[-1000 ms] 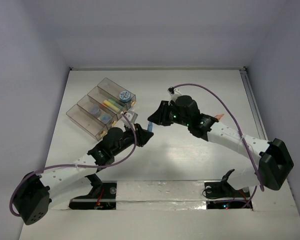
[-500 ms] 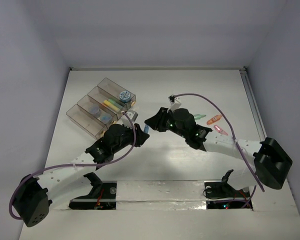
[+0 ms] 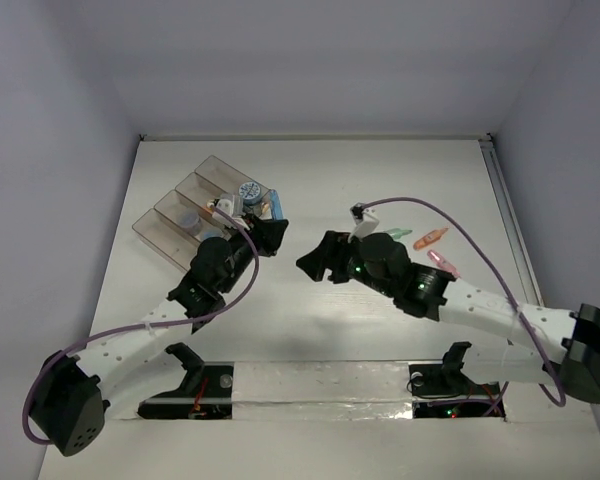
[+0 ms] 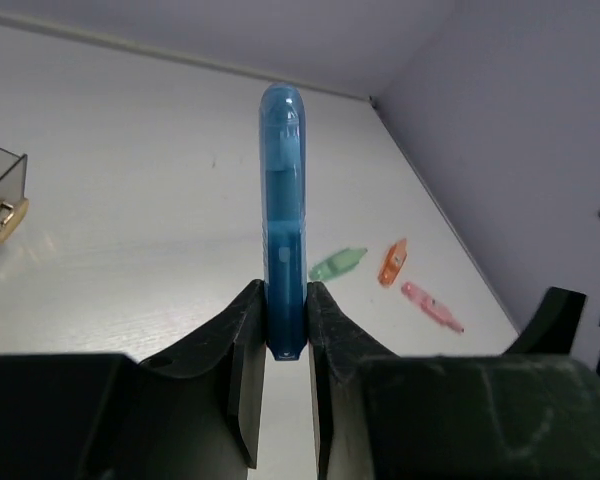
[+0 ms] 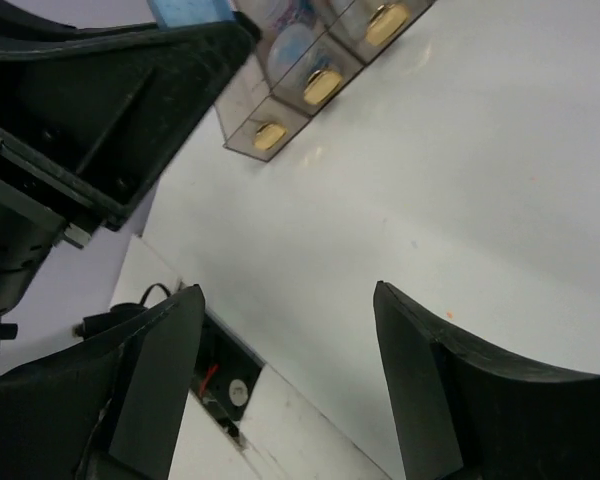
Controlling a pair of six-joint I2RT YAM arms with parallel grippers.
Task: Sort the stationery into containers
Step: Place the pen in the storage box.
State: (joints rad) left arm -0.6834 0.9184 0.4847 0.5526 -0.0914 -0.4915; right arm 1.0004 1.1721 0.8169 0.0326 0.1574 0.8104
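Observation:
My left gripper (image 3: 268,228) is shut on a translucent blue pen (image 3: 277,205) and holds it just right of the containers (image 3: 160,232), a row of joined smoky clear boxes. In the left wrist view the blue pen (image 4: 282,200) stands upright between the fingers (image 4: 242,340). A yellow pen and a bluish tape roll (image 3: 248,190) lie in the boxes. Green (image 3: 398,235), orange (image 3: 430,238) and pink (image 3: 443,262) pens lie on the table at the right. My right gripper (image 3: 315,262) is open and empty, pointing left over the middle of the table.
The right wrist view shows the boxes' brass clasps (image 5: 322,86) and the left arm's black body (image 5: 100,110) close at upper left. White walls enclose the table on the left, the back and the right. The arm bases and cables sit at the near edge.
The blue pen has passed from my right gripper to my left. The left gripper has carried it up and left towards the boxes. The right gripper has opened and drawn back towards the near edge.

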